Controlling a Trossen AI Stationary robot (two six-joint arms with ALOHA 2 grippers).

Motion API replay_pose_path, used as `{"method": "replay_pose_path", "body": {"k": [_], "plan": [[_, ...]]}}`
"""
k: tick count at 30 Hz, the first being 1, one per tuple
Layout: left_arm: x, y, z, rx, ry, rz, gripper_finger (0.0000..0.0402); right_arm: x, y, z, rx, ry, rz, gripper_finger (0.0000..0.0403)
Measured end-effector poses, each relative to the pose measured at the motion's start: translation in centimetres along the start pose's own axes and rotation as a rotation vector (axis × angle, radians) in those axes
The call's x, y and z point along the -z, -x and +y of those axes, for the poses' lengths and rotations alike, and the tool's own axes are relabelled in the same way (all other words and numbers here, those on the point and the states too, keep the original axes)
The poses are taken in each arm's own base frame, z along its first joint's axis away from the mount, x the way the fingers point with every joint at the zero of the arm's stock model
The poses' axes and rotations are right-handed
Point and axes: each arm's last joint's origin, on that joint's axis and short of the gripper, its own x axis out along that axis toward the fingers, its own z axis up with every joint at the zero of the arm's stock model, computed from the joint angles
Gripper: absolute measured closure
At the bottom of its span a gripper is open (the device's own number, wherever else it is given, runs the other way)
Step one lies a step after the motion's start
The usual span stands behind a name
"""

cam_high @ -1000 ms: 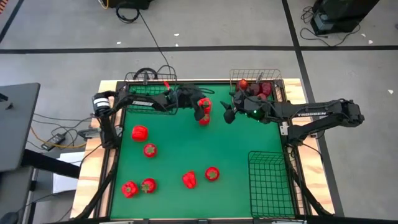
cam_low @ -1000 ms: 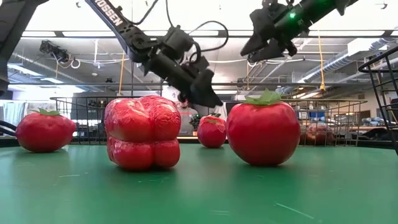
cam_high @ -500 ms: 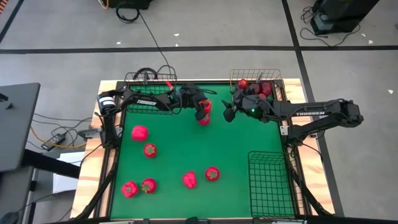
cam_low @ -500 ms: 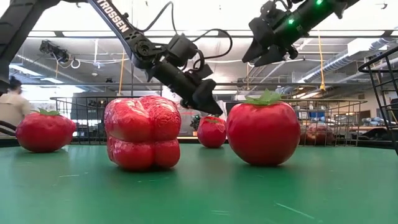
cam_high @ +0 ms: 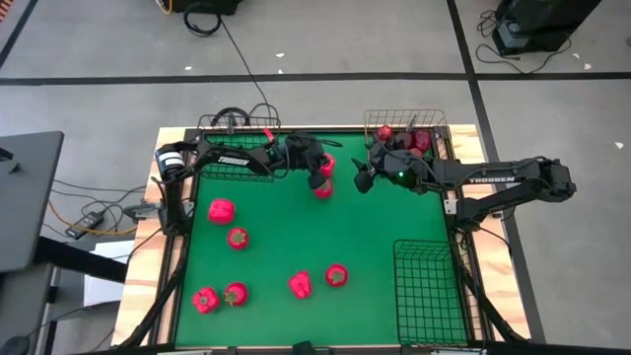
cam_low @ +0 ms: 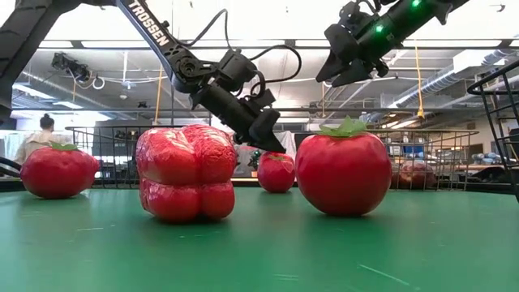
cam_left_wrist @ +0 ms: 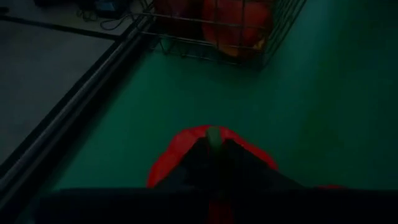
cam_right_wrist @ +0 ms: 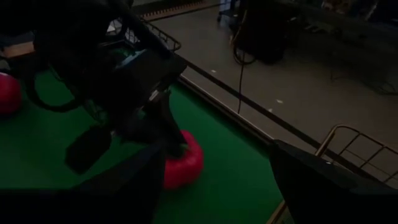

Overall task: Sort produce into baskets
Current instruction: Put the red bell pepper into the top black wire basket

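A round red tomato (cam_high: 324,185) with a green top stands on the green mat near the far edge, between the black basket (cam_high: 229,148) and the gold basket (cam_high: 386,120). My left gripper (cam_high: 319,177) comes down from the left on the red pepper just behind it and is shut on the pepper's stem. My right gripper (cam_high: 362,181) hangs open above the mat just right of that tomato, in front of the gold basket, and touches nothing. Several red items lie in the gold basket. My left gripper pinches the pepper's green stem (cam_left_wrist: 214,133) between its two fingertips, at the top of the fruit. The fingers slant down from the table's left side. The tomato's red body (cam_low: 276,173) still rests on the mat, upright.
Loose produce lies on the near left half of the mat: a pepper (cam_high: 221,209), tomatoes (cam_high: 238,238) (cam_high: 235,293) (cam_high: 336,275), another pepper (cam_high: 300,285) and one more red item (cam_high: 205,300). A long black basket (cam_high: 430,293) stands near right. A person (cam_low: 45,136) shows in the room behind.
My left gripper has sunk a little onto the red pepper near the far edge and its fingers have shut on the green top. The pepper has stayed where it was on the mat.
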Motion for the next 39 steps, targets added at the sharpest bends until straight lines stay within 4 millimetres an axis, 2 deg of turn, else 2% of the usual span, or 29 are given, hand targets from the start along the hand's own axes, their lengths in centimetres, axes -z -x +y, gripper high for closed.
{"method": "replay_pose_path", "body": {"k": [2, 7, 12, 19, 23, 28, 33, 36, 39], "plan": [[0.0, 0.0, 0.0, 0.018, 0.014, -0.005, 0.0382, 0.0, 0.0, 0.0, -0.001, 0.001, 0.0, 0.0108], [-0.2, 0.3, 0.0, 0.022, 0.046, 0.002, 0.0373, 0.0, 0.0, 0.0, -0.009, 0.001, 0.003, 0.0108], [-2.1, 2.5, -0.2, 0.029, 0.062, -0.034, 0.0375, 0.1, 0.0, 0.1, -0.033, 0.03, 0.013, 0.0108], [-4.9, 8.2, -0.3, -0.018, 0.017, -0.015, 0.0374, 0.3, 0.0, 0.0, -0.027, 0.073, 0.033, 0.0108], [-5.3, 12.1, -0.4, -0.096, -0.013, 0.043, 0.0374, 0.3, 0.0, 0.0, -0.026, 0.078, 0.033, 0.0108], [-4.9, 17.4, -0.2, -0.162, 0.016, 0.119, 0.0373, 0.3, 0.0, 0.0, -0.023, 0.081, 0.03, 0.0108], [-4.3, 22.4, 0.1, -0.271, 0.06, 0.042, 0.0373, 0.0, -0.1, 0.0, -0.022, 0.08, 0.005, 0.0108], [-3.1, 24.2, 0.5, -0.409, 0.084, 0.028, 0.0373, -0.2, -0.1, 0.0, -0.026, 0.069, -0.012, 0.0108], [-1.5, 24.7, 1.3, -0.515, 0.15, 0.026, 0.0373, -0.2, -0.1, 0.0, -0.033, 0.065, -0.017, 0.0108]]}}
